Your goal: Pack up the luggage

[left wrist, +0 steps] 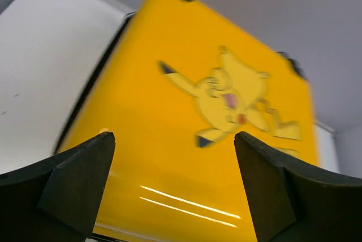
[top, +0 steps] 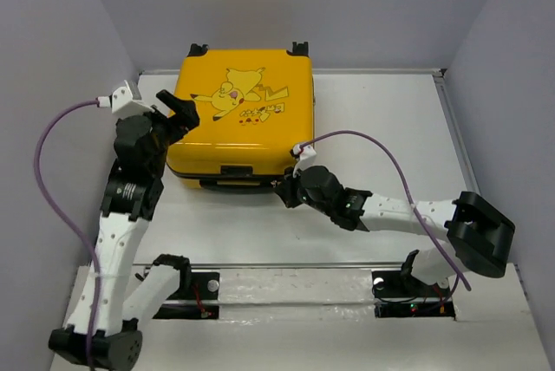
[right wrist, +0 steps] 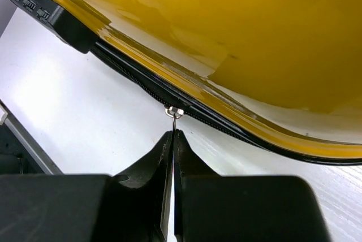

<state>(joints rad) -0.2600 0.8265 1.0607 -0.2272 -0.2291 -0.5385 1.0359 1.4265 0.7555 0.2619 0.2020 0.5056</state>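
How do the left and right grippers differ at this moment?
The left gripper is wide open; the right gripper is shut. The left gripper holds nothing and hovers over the suitcase top; the right gripper pinches the zipper pull at the suitcase's near edge. Both have black fingers.

The small yellow hard-shell suitcase [top: 243,128] is glossy moulded plastic, smooth enough to carry streaks of light low in the left wrist view. Its black trim block [right wrist: 68,24], upper left in the right wrist view, looks like duller plastic. The black seam zipper [right wrist: 136,81] is finely toothed. The small silver zipper pull [right wrist: 175,112] is shiny metal. The left tool [left wrist: 174,137] has fingers [left wrist: 79,185] of matt black plastic, and the right tool [right wrist: 173,135] has the same. The white counter [top: 381,128] is smooth and matt.
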